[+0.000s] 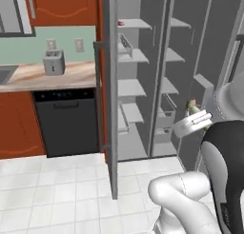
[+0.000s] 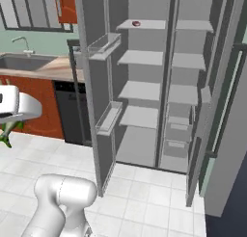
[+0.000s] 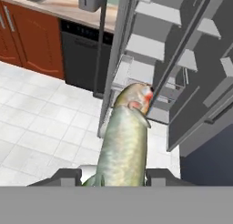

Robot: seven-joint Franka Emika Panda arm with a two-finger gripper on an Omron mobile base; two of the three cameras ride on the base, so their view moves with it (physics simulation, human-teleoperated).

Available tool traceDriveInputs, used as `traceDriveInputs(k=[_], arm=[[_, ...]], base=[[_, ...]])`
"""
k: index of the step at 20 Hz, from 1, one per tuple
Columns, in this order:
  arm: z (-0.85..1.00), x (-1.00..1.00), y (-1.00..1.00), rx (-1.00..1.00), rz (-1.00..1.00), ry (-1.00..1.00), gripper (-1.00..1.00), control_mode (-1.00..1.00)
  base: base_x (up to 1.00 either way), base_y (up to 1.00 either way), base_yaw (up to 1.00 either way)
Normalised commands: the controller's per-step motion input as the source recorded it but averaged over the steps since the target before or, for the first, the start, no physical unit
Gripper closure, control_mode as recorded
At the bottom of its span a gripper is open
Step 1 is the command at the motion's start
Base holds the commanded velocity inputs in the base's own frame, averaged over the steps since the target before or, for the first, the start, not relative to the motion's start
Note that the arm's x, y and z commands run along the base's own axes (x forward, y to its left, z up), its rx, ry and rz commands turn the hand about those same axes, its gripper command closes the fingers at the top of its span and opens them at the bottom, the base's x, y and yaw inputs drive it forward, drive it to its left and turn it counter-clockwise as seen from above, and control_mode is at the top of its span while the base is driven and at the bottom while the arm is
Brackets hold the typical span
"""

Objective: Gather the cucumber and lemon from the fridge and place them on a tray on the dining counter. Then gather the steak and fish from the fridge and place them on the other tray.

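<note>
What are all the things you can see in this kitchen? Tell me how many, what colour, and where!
fish: one, green-silver, held between the gripper's fingers
fridge: one, grey, doors open, shelves mostly bare
small red thing: one, on the fridge's top shelf, too small to name
toaster: one, grey, on the counter
counter: one, light wood, left of the fridge
dishwasher: one, dark, under the counter
sink: one, grey, in the counter
gripper: one, dark fingers, closed on the fish

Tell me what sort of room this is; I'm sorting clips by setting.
A simulated home kitchen, most likely: a tall grey fridge stands open beside a black dishwasher, with a silver toaster on the wooden counter and a sink tap nearby.
</note>
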Motion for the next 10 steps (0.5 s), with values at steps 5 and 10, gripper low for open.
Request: traceDriveInputs(k=[5, 10], arm=[[0.0, 0.0, 0.0, 0.0, 0.0, 0.0, 1.0, 1.0], [0.0, 0.0, 0.0, 0.0, 0.0, 0.0, 1.0, 1.0]], base=[[-0.64, 0.84, 0.32], [-0.39, 0.94, 0.35]])
